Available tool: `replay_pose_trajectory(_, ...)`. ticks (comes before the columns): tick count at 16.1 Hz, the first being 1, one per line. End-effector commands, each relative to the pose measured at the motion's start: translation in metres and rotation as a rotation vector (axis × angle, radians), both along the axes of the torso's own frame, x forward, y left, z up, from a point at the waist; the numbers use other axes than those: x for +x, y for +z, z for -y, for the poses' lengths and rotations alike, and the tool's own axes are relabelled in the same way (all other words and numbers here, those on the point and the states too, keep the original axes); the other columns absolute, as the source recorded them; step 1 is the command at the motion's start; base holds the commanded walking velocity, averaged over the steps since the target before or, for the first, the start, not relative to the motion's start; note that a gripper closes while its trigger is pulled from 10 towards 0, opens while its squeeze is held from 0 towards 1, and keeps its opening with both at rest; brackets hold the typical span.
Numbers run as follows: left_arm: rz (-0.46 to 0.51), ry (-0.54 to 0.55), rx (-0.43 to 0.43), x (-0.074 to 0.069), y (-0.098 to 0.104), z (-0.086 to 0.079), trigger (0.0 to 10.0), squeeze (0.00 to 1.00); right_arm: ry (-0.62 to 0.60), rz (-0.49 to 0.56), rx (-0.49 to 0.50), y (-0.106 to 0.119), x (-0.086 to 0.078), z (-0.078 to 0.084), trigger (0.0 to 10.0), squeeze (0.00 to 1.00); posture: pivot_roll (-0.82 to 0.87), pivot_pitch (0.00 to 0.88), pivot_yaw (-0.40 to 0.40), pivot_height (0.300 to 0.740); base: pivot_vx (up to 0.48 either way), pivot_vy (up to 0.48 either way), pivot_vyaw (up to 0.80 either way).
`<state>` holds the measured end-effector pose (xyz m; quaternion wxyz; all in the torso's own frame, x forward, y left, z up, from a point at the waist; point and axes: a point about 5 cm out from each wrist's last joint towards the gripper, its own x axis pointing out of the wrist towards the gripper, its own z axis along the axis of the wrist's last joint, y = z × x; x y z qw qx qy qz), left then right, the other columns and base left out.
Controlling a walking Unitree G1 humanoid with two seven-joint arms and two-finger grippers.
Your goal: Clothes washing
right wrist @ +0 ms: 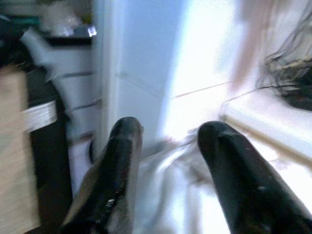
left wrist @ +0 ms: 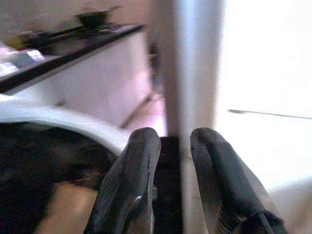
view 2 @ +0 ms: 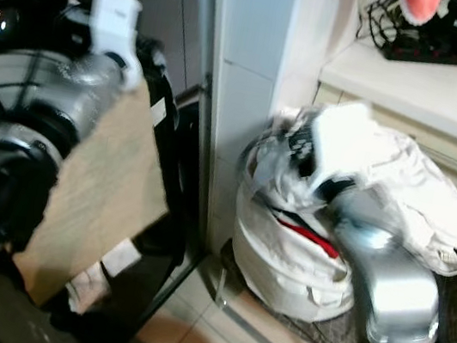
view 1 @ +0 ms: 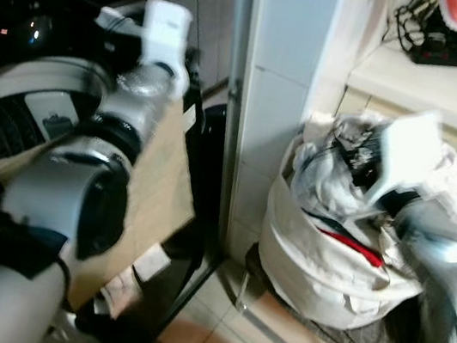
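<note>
- The robot's big silver left arm (view 1: 76, 200) is the closest thing. It reaches up over a tan board (view 1: 152, 186) that leans by the dark washing machine (view 1: 13, 103).
- The left hand (left wrist: 175, 161) is up high near the white pillar (view 1: 270, 100). Its two black fingers (left wrist: 129, 185) sit a little apart, and nothing is between them.
- The right hand (right wrist: 170, 165) is over the laundry. Its fingers (right wrist: 234, 175) are wide apart and hold nothing.
- The clothes (view 2: 385, 170) are a white heap in a white laundry bag (view 1: 310, 263). The bag sits on a low dark stool (view 1: 333, 332), just beside the pillar and below the counter (view 1: 451, 85). A bit of red cloth (view 1: 356, 244) peeks out.
- I think the clothes are soft and floppy and light, and won't break. They may hang down and drag other pieces along.
- A good place to grab looks like a thick bunched fold on top of the heap, not a thin loose edge.
</note>
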<state>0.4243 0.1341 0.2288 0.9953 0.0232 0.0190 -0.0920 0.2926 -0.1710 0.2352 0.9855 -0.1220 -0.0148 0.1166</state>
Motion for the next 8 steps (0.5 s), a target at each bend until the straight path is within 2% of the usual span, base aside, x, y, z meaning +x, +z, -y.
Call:
replay_pose_trajectory(1,0.009,-0.061,0.01,-0.003,-0.007,0.003,10.0,0.0,-0.054,0.003,-0.004,0.008,0.01,0.014,10.0,1.0,-0.21,0.0,0.132,0.74,0.0,0.0,0.0)
replay_pose_trajectory(2,0.005,-0.075,0.016,-0.004,-0.012,0.005,10.0,0.0,-0.079,-0.002,-0.014,0.011,0.014,0.02,10.0,1.0,-0.21,0.0,0.128,0.74,0.0,0.0,0.0)
replay_pose_trajectory(3,-0.012,-0.063,-0.023,-0.007,-0.024,0.001,10.0,0.0,-0.099,-0.051,-0.049,0.013,0.022,0.032,10.0,1.0,-0.2,0.0,0.127,0.74,0.0,0.0,0.0)
replay_pose_trajectory(4,0.002,-0.091,-0.018,-0.011,-0.032,-0.001,10.0,0.0,-0.098,-0.081,-0.076,0.015,0.027,0.037,10.0,1.0,-0.18,0.0,0.111,0.74,0.0,0.0,0.0)
replay_pose_trajectory(6,0.038,-0.151,-0.029,-0.023,-0.046,-0.006,10.0,0.0,0.012,-0.163,-0.123,0.017,0.027,0.037,10.0,1.0,-0.15,0.0,0.082,0.74,0.0,0.0,0.0)
replay_pose_trajectory(8,0.07,-0.17,0.004,-0.035,-0.047,-0.009,10.0,0.0,0.057,-0.229,-0.155,0.017,0.024,0.038,10.0,1.0,-0.12,0.0,0.064,0.74,0.0,0.0,0.0)
